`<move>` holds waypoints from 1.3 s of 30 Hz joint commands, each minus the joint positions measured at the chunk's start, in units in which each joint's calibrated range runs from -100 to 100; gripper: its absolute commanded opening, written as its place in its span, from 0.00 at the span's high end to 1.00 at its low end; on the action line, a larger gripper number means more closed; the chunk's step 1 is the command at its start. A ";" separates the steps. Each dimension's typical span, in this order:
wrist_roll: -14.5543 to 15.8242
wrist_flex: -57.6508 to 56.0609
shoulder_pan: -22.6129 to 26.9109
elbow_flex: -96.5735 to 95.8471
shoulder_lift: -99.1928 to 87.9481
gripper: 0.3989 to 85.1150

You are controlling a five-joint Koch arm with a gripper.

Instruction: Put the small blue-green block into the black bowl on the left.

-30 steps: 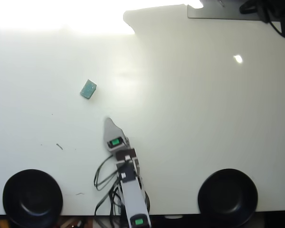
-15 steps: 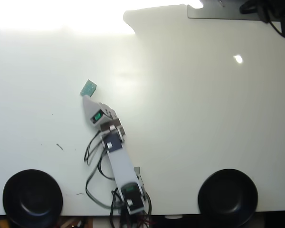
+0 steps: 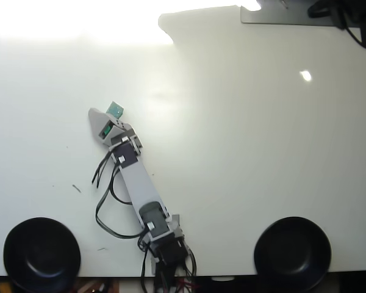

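Block (image 3: 116, 109) partly hidden under the claw (image 3: 101, 118) tip.

We read this as hobby robotics bench or small lab — plain white worktop (image 3: 250, 152), glare-washed at far edge. Small arm (image 3: 137, 186) with loose black cables (image 3: 107, 210) looping beside it. Two identical black bowls (image 3: 41, 253) laid out near front edge. Dark equipment (image 3: 344, 15) in far corner — nothing domestic visible.

No legible text, label, brand, number or sign is present on any surface. The arm (image 3: 137, 183) carries small green patches (toward 11 o'clock and 6 o'clock along its length), too blurred to read.
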 commanded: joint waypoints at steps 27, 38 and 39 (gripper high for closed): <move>-5.18 -4.49 1.81 5.43 -10.29 0.97; -4.15 -9.27 9.67 5.80 -30.64 0.97; -3.71 -9.43 10.79 5.80 -32.89 0.97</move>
